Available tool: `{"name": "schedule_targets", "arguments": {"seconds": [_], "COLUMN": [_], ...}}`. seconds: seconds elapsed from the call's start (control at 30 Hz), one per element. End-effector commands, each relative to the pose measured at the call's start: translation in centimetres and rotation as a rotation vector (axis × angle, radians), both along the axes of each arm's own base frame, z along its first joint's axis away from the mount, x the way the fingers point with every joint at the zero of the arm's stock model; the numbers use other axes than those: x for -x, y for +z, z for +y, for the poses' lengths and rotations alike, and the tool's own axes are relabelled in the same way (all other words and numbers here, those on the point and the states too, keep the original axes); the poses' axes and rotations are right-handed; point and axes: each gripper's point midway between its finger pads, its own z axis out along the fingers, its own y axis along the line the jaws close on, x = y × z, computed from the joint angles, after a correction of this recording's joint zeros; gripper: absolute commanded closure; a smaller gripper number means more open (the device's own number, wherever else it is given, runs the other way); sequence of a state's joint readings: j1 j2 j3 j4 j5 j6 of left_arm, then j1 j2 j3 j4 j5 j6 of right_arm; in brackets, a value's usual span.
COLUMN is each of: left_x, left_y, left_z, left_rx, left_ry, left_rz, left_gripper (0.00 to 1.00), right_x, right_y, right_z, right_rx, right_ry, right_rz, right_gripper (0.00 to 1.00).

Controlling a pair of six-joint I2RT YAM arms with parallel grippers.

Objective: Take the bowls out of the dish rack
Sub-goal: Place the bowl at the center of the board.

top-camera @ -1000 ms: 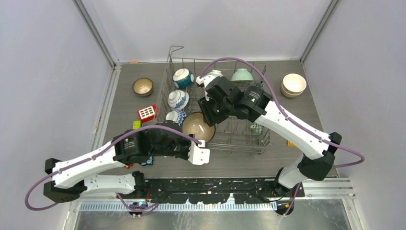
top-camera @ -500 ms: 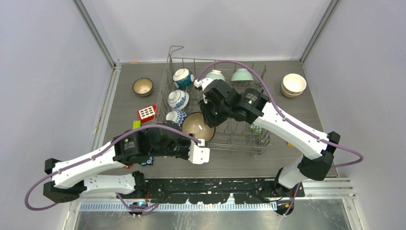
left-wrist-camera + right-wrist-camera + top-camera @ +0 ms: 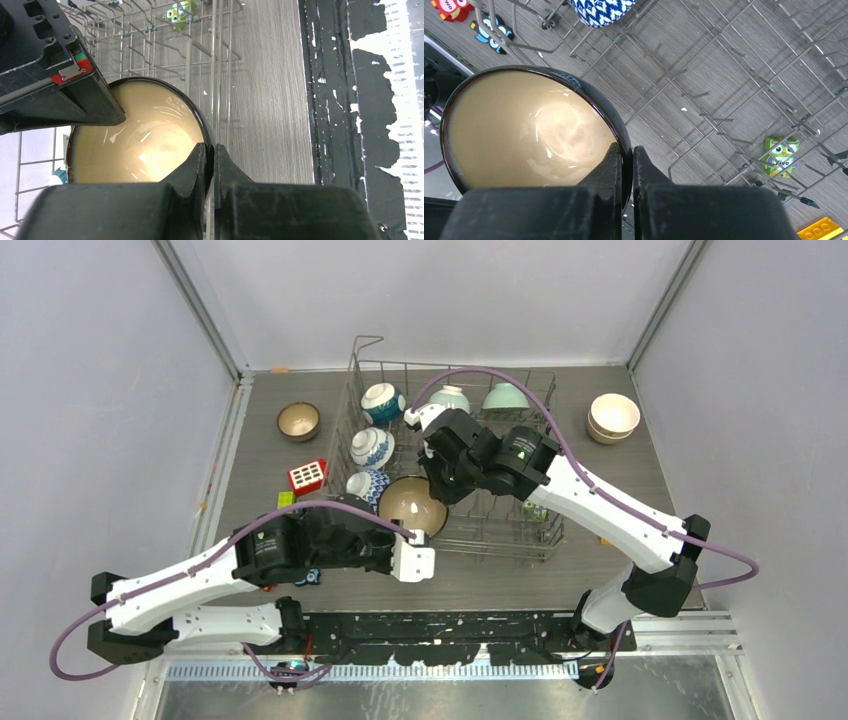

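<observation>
Pale walls (image 3: 440,290) box in a grey wood-grain bench (image 3: 262,455) carrying the dish rack (image 3: 490,522). Over its near-left corner, left jaws and right jaws each pinch the rim of the cream-lined bowl (image 3: 412,502). Only the overhead view shows stacked cream bowls (image 3: 613,416) far right.

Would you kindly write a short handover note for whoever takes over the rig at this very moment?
Left gripper: shut on the near rim of the big dark bowl.
Right gripper: shut on the same bowl's far rim.
The bowl is at the near left of the dish rack.
Done: brown bowl and cream stack lie outside the rack.
Left: this bowl, three blue-and-white bowls, two pale bowls.
</observation>
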State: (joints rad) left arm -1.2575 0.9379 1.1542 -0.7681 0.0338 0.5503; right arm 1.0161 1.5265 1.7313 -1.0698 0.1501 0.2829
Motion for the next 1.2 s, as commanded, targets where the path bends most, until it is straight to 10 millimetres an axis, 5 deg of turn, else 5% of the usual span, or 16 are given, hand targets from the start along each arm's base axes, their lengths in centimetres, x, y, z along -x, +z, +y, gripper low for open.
{"name": "schedule_targets", "arguments": {"seconds": [0.0,0.17,0.2,0.47,0.7,0.8,0.97,1.17], "left_x": [-1.5,-1.5,-1.5,-3.7,-4.1,-6.7,-9.5,-11.0], "left_y": [4.9,6.0,6.5,10.7,11.6,10.3,5.9,3.6], "left_z": [-1.4,-1.3,-1.3,0.6,-2.4,-2.5,-2.8,-2.7], "left_rx": [0.204,0.283,0.312,0.503,0.61,0.664,0.677,0.683], "left_ry": [0.06,0.114,0.126,0.432,0.56,0.776,1.001,1.16], "left_rz": [-0.083,-0.03,-0.02,0.137,0.396,0.522,0.84,0.875], "left_gripper": [0.84,0.03,0.01,0.0,0.0,0.02,0.2,0.22], "right_x": [-0.2,-0.7,-0.8,-2.1,-2.3,-2.3,-2.2,-2.2], "right_y": [1.8,2.8,3.1,5.1,4.9,4.5,4.3,4.7], "right_z": [0.9,0.8,0.7,-3.7,-8.3,-9.4,-10.1,-10.1], "right_rx": [-0.09,-0.133,-0.14,-0.12,-0.054,-0.049,-0.08,-0.129], "right_ry": [-0.04,-0.084,-0.093,-0.221,-0.331,-0.378,-0.431,-0.477], "right_rz": [-0.037,-0.067,-0.076,-0.229,-0.316,-0.327,-0.325,-0.316], "right_gripper": [0.99,0.99,0.99,0.99,0.99,0.99,0.99,0.99]}}
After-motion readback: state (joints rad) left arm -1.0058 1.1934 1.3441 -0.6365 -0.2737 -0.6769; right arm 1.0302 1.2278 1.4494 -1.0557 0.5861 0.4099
